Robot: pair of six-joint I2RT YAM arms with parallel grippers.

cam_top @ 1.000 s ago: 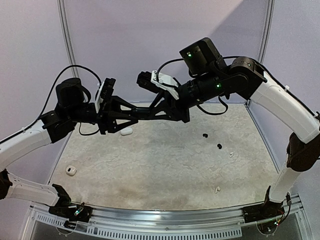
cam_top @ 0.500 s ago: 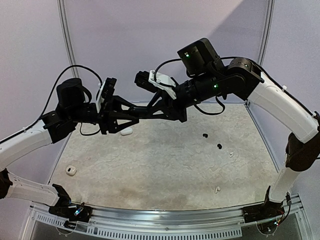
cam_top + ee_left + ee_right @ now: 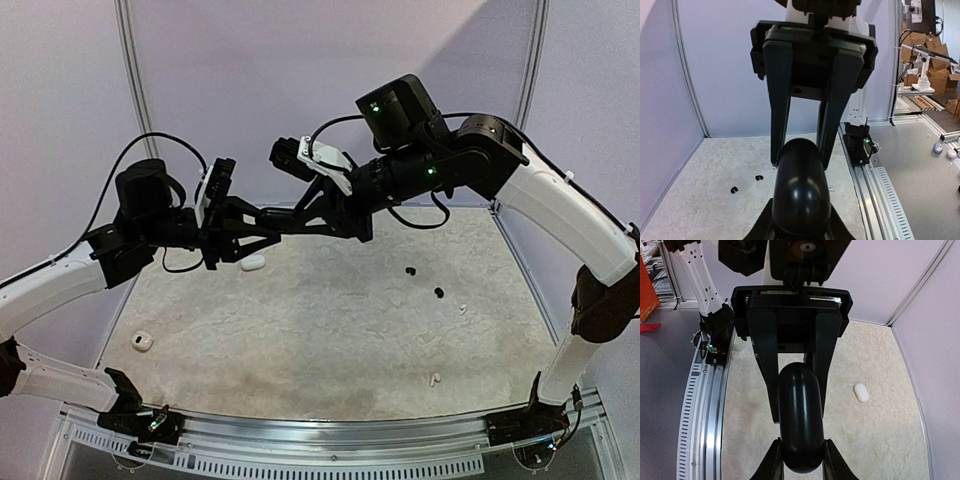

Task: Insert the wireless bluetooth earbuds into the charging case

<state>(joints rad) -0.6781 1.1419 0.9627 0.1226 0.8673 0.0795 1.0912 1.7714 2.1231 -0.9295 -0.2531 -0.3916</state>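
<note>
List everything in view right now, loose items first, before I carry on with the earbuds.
black charging case: one, black, in the air, gripped between both tools
white charging cases: two, white, one far left on the table, one by the left edge nearer the bases
black earbuds: two, black, on the table right of centre, the second just nearer
white earbuds: two seen, white, right side of the table, one near the front edge
table: one, mottled beige, under both arms
left tool: one, black, shut on the black charging case
right tool: one, black, shut on the same case from the opposite end
</note>
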